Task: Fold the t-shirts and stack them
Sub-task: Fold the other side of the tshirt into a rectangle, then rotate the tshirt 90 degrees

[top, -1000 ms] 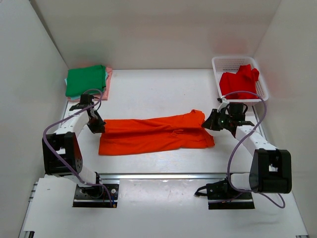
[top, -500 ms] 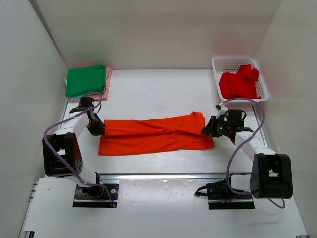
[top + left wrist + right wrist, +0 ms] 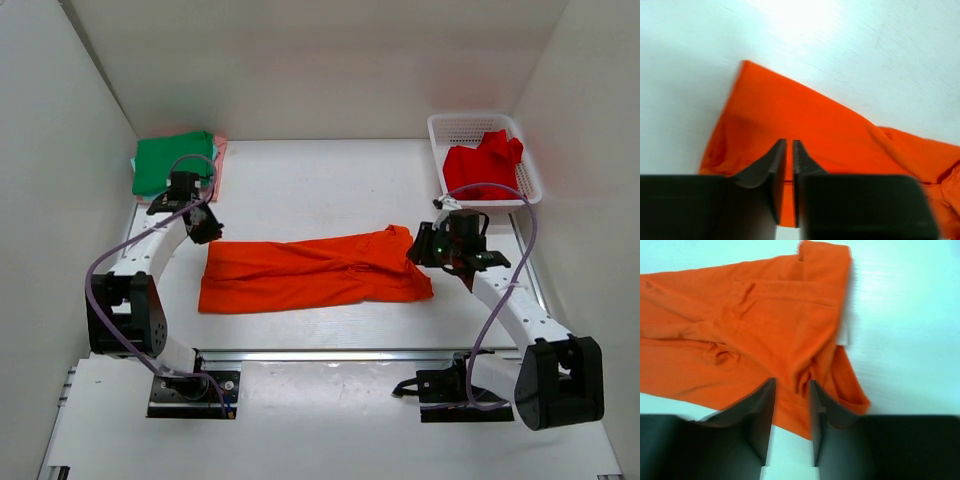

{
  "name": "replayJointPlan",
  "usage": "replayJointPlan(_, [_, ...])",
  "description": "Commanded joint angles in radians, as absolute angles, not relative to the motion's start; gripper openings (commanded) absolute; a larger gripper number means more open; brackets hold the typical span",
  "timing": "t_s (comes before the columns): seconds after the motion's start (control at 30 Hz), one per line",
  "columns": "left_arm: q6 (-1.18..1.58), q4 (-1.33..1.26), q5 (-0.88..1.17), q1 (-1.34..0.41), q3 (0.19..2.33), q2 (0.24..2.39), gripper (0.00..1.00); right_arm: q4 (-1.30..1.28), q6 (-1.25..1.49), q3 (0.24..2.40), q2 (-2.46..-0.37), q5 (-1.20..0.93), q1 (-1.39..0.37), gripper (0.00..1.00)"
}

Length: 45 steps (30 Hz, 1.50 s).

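Observation:
The bright orange t-shirt (image 3: 310, 272) lies on the table as a long flat band running left to right. My left gripper (image 3: 207, 232) hovers just beyond its far left corner, with the jaws all but closed and nothing in them. In the left wrist view (image 3: 789, 142) the orange cloth (image 3: 815, 125) lies below it. My right gripper (image 3: 420, 247) is nearly closed over the shirt's right end. In the right wrist view (image 3: 791, 382) the wrinkled cloth (image 3: 740, 315) shows between the fingers, not gripped. A folded green shirt (image 3: 173, 163) lies on a pink one (image 3: 219, 168) at the far left.
A white mesh basket (image 3: 450, 125) at the far right holds the crumpled red shirt (image 3: 482, 165). White walls close in the table on the left, back and right. A metal rail (image 3: 330, 354) runs along the near edge in front of the arm bases.
My left gripper has let go of the shirt's left edge and moved back and up toward the green stack. The right gripper dipped forward, then came back. The shirt's far left corner shifted slightly right.

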<state>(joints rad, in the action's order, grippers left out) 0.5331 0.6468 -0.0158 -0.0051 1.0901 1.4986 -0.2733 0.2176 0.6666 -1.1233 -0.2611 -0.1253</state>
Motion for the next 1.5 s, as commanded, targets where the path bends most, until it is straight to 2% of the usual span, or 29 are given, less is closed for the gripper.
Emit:
replayJointPlan(0.0, [0.517,0.618,-0.005,-0.067,1.092,1.532,0.18,-0.291,0.279,0.698,-1.159,-0.210,-0.211,0.21])
replayJointPlan(0.07, [0.528,0.620,0.000,-0.087,1.080,1.590,0.10,-0.284,0.310,0.690,-1.195,-0.204,-0.245,0.09])
replayJointPlan(0.1, [0.532,0.617,0.000,-0.103,1.063,1.618,0.06,-0.281,0.325,0.687,-1.230,-0.203,-0.271,0.00])
replayJointPlan(0.13, [0.535,0.612,-0.003,-0.115,1.062,1.630,0.02,-0.288,0.346,0.686,-1.258,-0.206,-0.282,0.00])
replayJointPlan(0.3, [0.555,0.635,-0.032,-0.178,1.052,1.703,0.03,-0.343,0.361,0.757,-1.449,-0.195,-0.301,0.00])
replayJointPlan(0.47, [0.525,0.718,-0.012,-0.245,1.089,1.782,0.00,-0.425,0.318,1.010,-1.734,-0.166,-0.281,0.00])
replayJointPlan(0.57, [0.538,0.761,0.038,-0.281,1.077,1.789,0.00,-0.492,0.295,1.283,-1.958,-0.184,-0.275,0.01])
replayJointPlan(0.7, [0.580,0.799,0.106,-0.337,1.043,1.718,0.00,-0.618,0.273,1.789,-2.277,-0.225,-0.265,0.00])
replayJointPlan(0.77, [0.600,0.807,0.199,-0.377,1.017,1.674,0.00,-0.714,0.235,2.188,-2.432,-0.235,-0.271,0.00])
replayJointPlan(0.8, [0.618,0.808,0.224,-0.391,0.988,1.642,0.00,-0.757,0.210,2.289,-2.518,-0.256,-0.273,0.00])
replayJointPlan(0.83, [0.641,0.811,0.280,-0.412,0.977,1.608,0.00,-0.802,0.195,2.485,-2.596,-0.264,-0.272,0.00])
replayJointPlan(0.9, [0.682,0.790,0.356,-0.442,0.960,1.559,0.00,-0.833,0.184,2.731,-2.664,-0.267,-0.268,0.00])
replayJointPlan(0.97, [0.713,0.769,0.406,-0.443,0.966,1.517,0.00,-0.836,0.170,2.732,-2.630,-0.268,-0.278,0.05])
replayJointPlan(1.03, [0.756,0.746,0.435,-0.433,0.986,1.473,0.00,-0.807,0.144,2.621,-2.530,-0.256,-0.294,0.09])
replayJointPlan(1.13, [0.765,0.733,0.502,-0.381,1.050,1.451,0.00,-0.679,0.097,2.215,-2.300,-0.216,-0.343,0.13])
replayJointPlan(1.17, [0.734,0.744,0.482,-0.350,1.086,1.445,0.00,-0.607,0.101,2.147,-2.198,-0.224,-0.365,0.13])
replayJointPlan(1.23, [0.700,0.784,0.414,-0.292,1.106,1.436,0.00,-0.511,0.127,1.938,-2.054,-0.235,-0.403,0.10])
replayJointPlan(1.33, [0.666,0.761,0.341,-0.177,1.026,1.413,0.00,-0.385,0.186,1.618,-1.875,-0.273,-0.483,0.09])
replayJointPlan(1.47, [0.635,0.713,0.209,-0.176,0.927,1.424,0.00,-0.313,0.258,1.454,-1.812,-0.345,-0.618,0.02])
